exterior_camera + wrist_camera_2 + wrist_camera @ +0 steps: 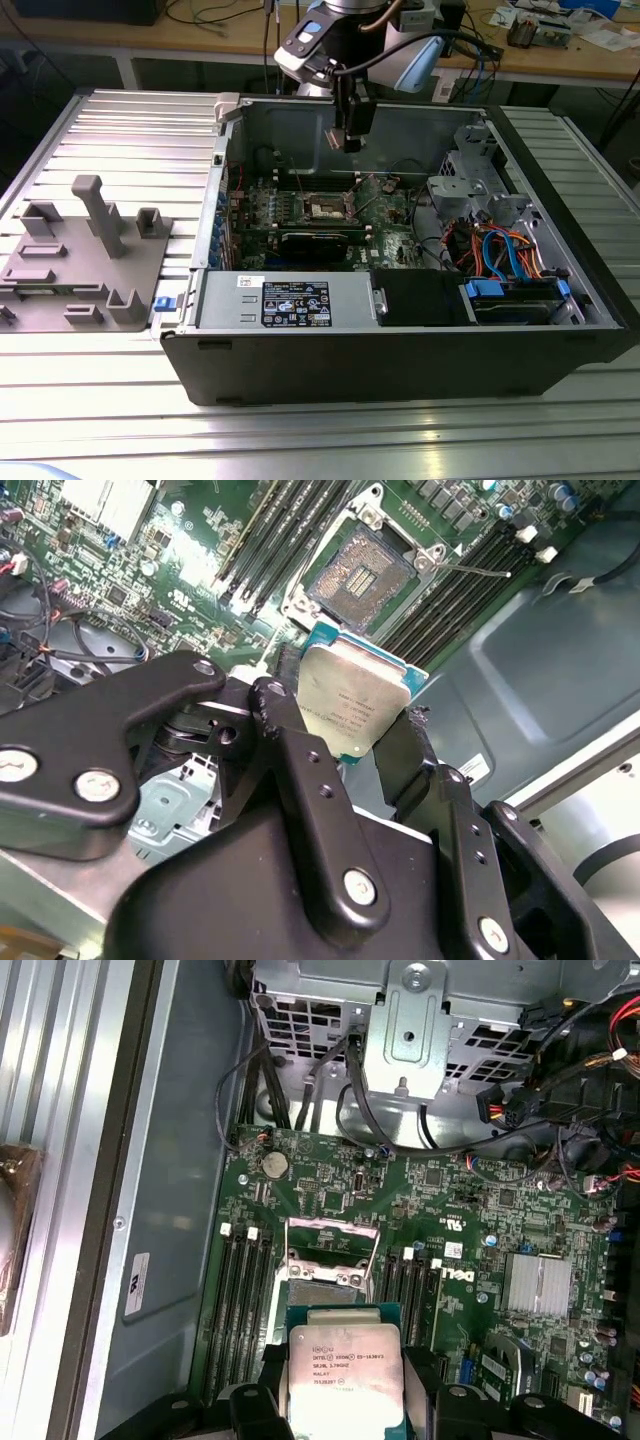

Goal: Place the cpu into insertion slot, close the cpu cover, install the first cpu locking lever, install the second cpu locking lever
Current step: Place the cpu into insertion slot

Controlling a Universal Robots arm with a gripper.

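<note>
While the hand (351, 143) hangs inside the open case (400, 350), it is closed to chip width on the cpu (343, 1375). Its two black fingers (300, 770) press on opposite edges, and the metal top faces the wrist cameras. The cpu is in the air, well clear of the slot (360, 575), whose dark centre lies uncovered between the rows of memory slots (285, 530).

We see the main risk in the descent. The grip is only on thin edges, so a small slip or tilt could bring one corner down first and bend the slot's contacts. If the chip arrives turned or offset, it would sit on the pale rim instead of dropping in, and any downward push would then do damage. The fingers also reach past the chip's sides, so we judge they might catch the rim or the nearest memory slots on the way down.

The case lies on its side on a ribbed metal counter (100, 420), which looks flat and bare near the front. A grey fixture (85, 260) sits at the exterior view's left — a wooden counter (200, 35) with cables runs behind.
</note>
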